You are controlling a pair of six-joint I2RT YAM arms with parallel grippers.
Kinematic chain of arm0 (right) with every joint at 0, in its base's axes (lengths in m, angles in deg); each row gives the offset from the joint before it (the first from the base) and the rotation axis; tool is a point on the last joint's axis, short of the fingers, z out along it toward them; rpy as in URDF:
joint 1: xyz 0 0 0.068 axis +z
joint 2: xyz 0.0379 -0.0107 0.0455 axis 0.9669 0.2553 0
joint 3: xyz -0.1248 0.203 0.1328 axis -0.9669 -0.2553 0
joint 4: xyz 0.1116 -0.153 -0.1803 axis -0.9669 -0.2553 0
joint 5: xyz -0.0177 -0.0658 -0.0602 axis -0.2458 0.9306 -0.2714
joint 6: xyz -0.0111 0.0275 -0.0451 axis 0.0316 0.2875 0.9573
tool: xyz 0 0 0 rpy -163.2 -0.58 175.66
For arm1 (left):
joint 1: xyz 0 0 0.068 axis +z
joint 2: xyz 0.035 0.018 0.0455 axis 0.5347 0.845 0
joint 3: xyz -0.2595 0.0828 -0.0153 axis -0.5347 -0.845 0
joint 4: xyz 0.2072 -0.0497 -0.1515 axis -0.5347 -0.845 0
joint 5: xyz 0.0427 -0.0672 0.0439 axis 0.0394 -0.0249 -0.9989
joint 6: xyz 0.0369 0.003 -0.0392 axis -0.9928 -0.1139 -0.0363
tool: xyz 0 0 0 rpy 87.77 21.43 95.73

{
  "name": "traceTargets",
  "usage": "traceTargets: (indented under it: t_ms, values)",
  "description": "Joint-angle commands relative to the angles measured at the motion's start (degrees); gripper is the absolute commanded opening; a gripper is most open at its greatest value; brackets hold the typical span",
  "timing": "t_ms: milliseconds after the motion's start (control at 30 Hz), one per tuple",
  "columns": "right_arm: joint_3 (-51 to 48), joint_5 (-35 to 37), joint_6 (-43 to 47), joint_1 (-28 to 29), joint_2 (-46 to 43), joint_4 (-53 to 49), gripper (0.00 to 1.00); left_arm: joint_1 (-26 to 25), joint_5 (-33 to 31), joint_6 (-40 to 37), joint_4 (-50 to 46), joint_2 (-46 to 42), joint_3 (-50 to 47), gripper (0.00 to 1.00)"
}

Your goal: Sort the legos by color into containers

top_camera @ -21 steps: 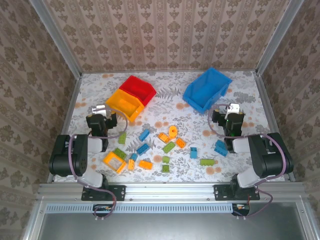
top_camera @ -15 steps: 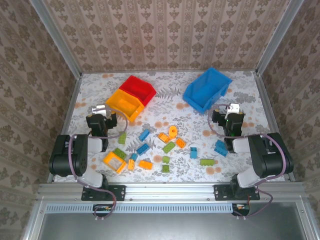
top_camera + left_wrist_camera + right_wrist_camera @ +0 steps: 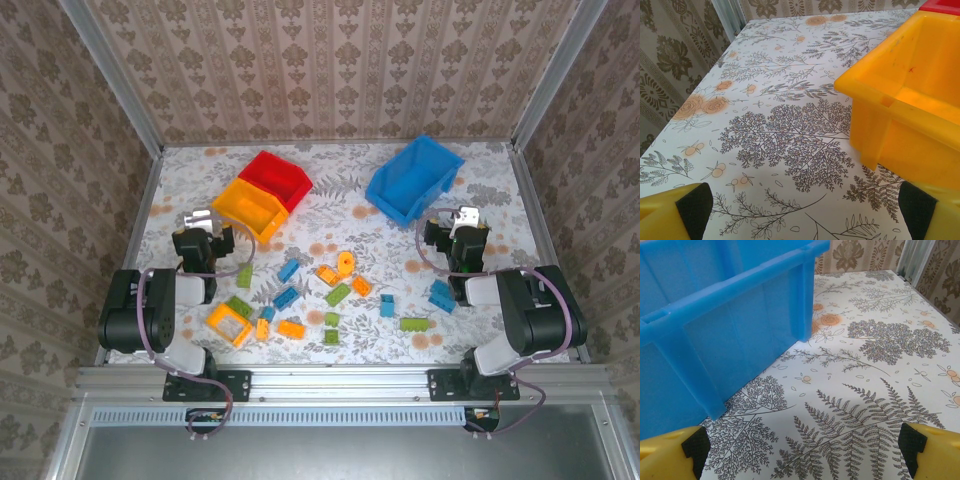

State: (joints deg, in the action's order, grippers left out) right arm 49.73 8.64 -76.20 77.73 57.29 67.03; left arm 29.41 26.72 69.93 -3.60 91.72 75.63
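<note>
L claw (image 3: 203,235) & R claw (image 3: 457,232): both jaws wide open, nothing held; prob. no pick begun yet.
Loose legos (image 3: 337,294) (small hard studded bricks, blue/green/orange) lie on floral tabletop (image 3: 345,215) btwn the claws, back toward the bases.
Yellow-orange bin (image 3: 905,115) just ahead-right of L claw, red bin (image 3: 278,172) beyond it.
Blue bin (image 3: 715,330) ahead-left of R claw.
Bins: smooth rigid plastic, open tops up, prob. for drop-in.

Three bins (image 3: 415,178), roughly eighteen bricks (image 3: 338,294)
</note>
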Motion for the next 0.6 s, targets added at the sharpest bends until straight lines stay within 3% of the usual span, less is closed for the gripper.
traceTargets:
  t_ms: [0, 100, 300, 433, 500, 567]
  values:
    - [0.9, 0.4, 0.6, 0.3, 0.3, 0.9, 1.0, 0.1, 0.7, -1.1, 2.4, -0.4, 0.1, 1.0]
    - [1.4, -1.4, 1.8, 0.4, -3.4, -2.4, 1.0, -0.7, -0.4, -1.7, -2.6, -5.3, 0.8, 1.0]
    - [11.8, 5.6, 0.2, 4.6, -23.3, -29.4, 1.0, -7.3, -11.0, -0.7, -23.9, -25.5, 6.5, 1.0]
    - [27.9, 7.6, -8.3, 8.1, -33.6, -52.4, 1.0, -15.2, -18.1, 1.4, -42.2, -36.7, 16.7, 1.0]
    - [37.6, 0.8, -20.6, 8.1, -34.9, -67.9, 1.0, -18.9, -23.3, 9.7, -54.7, -39.9, 24.5, 1.0]
    - [39.1, -13.3, -28.1, 7.4, -36.7, -74.9, 1.0, -18.3, -17.6, 30.2, -81.9, -41.0, 35.7, 1.0]
